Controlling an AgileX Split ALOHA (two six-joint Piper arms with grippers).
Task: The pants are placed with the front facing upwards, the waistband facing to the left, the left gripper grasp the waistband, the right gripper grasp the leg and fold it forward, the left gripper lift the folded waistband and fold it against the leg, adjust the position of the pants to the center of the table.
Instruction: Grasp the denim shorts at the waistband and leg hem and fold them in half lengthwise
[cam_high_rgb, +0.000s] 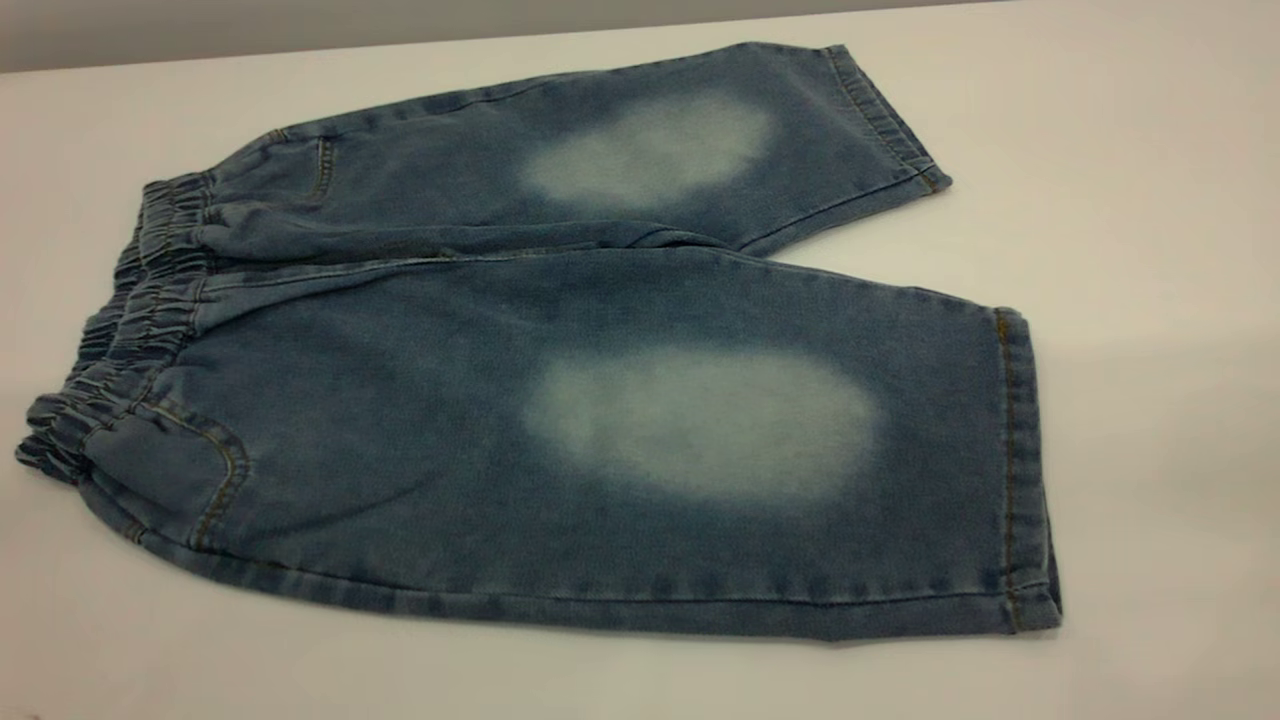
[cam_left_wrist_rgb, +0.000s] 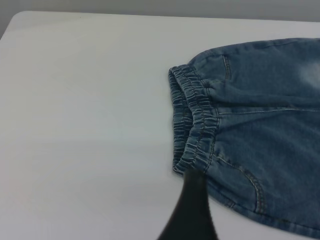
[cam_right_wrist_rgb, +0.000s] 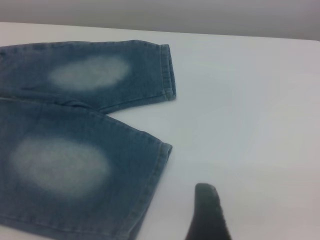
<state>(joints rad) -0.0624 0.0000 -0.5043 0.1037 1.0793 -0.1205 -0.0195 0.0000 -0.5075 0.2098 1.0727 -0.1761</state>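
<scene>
Blue denim pants lie flat, front up, on the white table. The gathered waistband points left and both legs point right. The near leg and the far leg each carry a pale oval. Neither gripper shows in the exterior view. In the left wrist view a black part of my left gripper hovers at the near corner of the waistband. In the right wrist view a black part of my right gripper sits over bare table, just off the hem of the near leg.
White tabletop stretches out beyond the waistband, and more of it lies beyond the leg hems. The table's far edge meets a grey wall. Nothing else lies on the surface.
</scene>
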